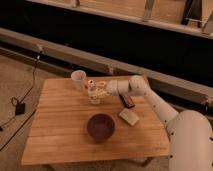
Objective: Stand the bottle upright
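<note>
In the camera view, a wooden table [60, 130] carries five things. Near its far edge, left of the middle, stands a white cup [78, 80], upright with its mouth open upward; what it holds cannot be told. Just right of the cup, the bottle [93, 94] stands roughly upright, whitish cap on top. The gripper [101, 91] meets the bottle's right side, its white arm [150, 100] reaching in across the right edge. Whether the gripper is clamped on the bottle or merely beside it cannot be told. A dark purple bowl [100, 127] sits toward the near edge, its inside dark. A small dark object [126, 100] lies under the arm, with a pale block [129, 117] nearer the bowl.
</note>
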Robot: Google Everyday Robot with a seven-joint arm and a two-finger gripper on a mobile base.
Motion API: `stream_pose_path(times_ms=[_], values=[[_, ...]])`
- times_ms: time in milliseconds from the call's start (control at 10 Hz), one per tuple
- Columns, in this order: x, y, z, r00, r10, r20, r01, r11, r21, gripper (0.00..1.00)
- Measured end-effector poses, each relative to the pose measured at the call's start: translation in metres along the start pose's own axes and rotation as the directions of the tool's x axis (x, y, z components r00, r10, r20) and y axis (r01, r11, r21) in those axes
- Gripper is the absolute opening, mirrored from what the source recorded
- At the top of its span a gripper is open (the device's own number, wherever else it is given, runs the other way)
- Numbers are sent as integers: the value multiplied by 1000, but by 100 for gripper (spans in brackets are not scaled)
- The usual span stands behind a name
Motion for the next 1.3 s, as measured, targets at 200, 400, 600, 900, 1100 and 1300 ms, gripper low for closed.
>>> stream_pose_path(times_ms=[200,400,600,900,1100,1300], values=[[-1,-1,-2,1000,-2,1,2,1000,4,60],[-1,-1,-3,1000,-3,3,3,1000,7,60],[-1,-1,-3,1000,-2,3,2,1000,9,60],[0,0,-5,1000,-3,0,3,1000,11,60],[-1,-2,-6,1000,-7,-6,7,1000,14,60],[-11,-8,-13,999,-33,-24,34,999,24,60]])
